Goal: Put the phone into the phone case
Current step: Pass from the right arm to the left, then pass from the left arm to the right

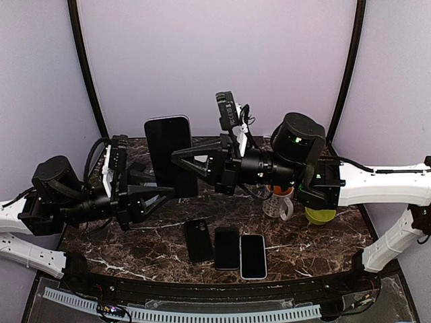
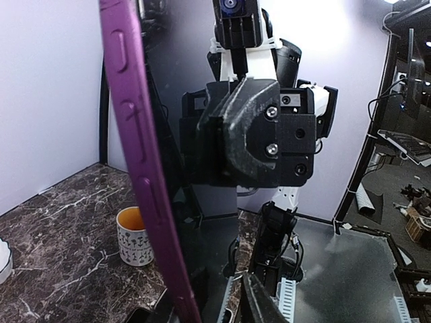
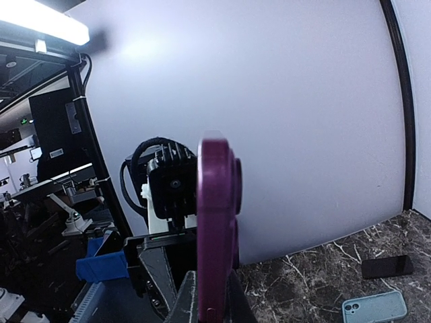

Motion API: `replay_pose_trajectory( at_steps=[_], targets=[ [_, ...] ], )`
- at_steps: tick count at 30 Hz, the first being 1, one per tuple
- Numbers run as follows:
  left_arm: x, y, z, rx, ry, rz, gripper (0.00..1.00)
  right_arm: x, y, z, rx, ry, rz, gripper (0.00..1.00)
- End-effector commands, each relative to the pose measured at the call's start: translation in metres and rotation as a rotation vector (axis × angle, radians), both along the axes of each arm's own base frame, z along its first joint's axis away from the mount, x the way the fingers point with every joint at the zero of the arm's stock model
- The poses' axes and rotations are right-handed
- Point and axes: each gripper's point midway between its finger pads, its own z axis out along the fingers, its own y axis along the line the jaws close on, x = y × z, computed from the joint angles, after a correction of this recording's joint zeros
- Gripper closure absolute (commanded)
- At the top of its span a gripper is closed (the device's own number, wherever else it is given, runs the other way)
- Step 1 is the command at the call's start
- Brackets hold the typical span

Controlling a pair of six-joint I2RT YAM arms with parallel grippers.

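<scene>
Marble-look dark table [image 1: 323, 245] fills the floor of the booth, and both arms reach in over it toward the middle. The main thing is the phone [image 1: 168, 151]: it's up in the air, well above the table, standing upright on its short end between the two grippers, dark screen facing the overhead cam. From the left wrist cam its purple side [image 2: 138, 155] has raised buttons along it, and I honestly can't tell if that purple is the phone's own body or a case around it. The right gripper [image 1: 180, 158] comes in from the right and is clamped on the phone's right edge about halfway up. Its own cam shows the purple edge [image 3: 215, 222] pinched between the fingers. The left gripper [image 1: 172, 192] sits at the phone's lower end with a finger on each side, but whether it's really squeezing or just flanking it, can't tell. Partly hidden under the right arm is a white patterned mug [image 1: 279, 203], with a green cup [image 1: 320, 215] near it. Toward the front edge three flat things lie side by side: a slightly tilted black phone-shaped piece [image 1: 199, 240], a dark phone [image 1: 227, 247] and a light-rimmed phone [image 1: 253, 256], neither gripper touching them.
</scene>
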Motion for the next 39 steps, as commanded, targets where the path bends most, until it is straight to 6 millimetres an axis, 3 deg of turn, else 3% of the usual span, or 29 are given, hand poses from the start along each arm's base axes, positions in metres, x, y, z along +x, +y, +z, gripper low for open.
replay_pose_trajectory(
  at_steps=[1,4,5,11,12,13,15,18,21,24,36,39],
  targets=[
    [-0.012,-0.003,0.016,-0.09,-0.038,-0.074,0.76,-0.012,-0.015,0.047,0.144,-0.051,0.024,1.0],
    [-0.015,-0.008,0.016,-0.087,-0.042,-0.096,0.87,-0.013,-0.013,0.045,0.136,-0.047,0.032,1.0],
    [-0.014,-0.009,0.016,-0.087,-0.042,-0.096,0.97,-0.012,-0.013,0.044,0.134,-0.046,0.032,1.0],
    [-0.003,-0.001,0.018,-0.123,-0.048,-0.023,1.0,0.0,-0.011,0.036,0.092,-0.029,-0.036,1.0],
    [0.0,0.0,0.015,-0.121,-0.049,-0.004,1.0,0.006,-0.011,0.033,0.08,-0.019,-0.07,0.93],
    [0.007,0.004,0.016,-0.125,-0.052,0.044,1.0,0.013,-0.011,0.03,0.067,-0.005,-0.114,0.71],
    [0.018,0.008,0.012,-0.111,-0.064,0.115,1.0,0.033,-0.011,0.021,0.035,0.036,-0.224,0.4],
    [0.037,0.014,0.007,-0.076,-0.098,0.238,1.0,0.06,-0.009,0.0,-0.035,0.079,-0.391,0.25],
    [0.059,0.024,0.001,-0.042,-0.113,0.381,1.0,0.074,-0.001,-0.018,-0.123,0.088,-0.508,0.12],
    [0.065,0.023,-0.003,-0.021,-0.125,0.419,1.0,0.082,0.007,-0.025,-0.16,0.09,-0.553,0.02],
    [0.072,0.02,-0.014,0.015,-0.105,0.458,1.0,0.084,0.041,-0.043,-0.237,0.06,-0.534,0.01],
    [0.073,0.018,-0.017,0.024,-0.102,0.456,1.0,0.09,0.042,-0.045,-0.245,0.061,-0.573,0.08]
  ],
)
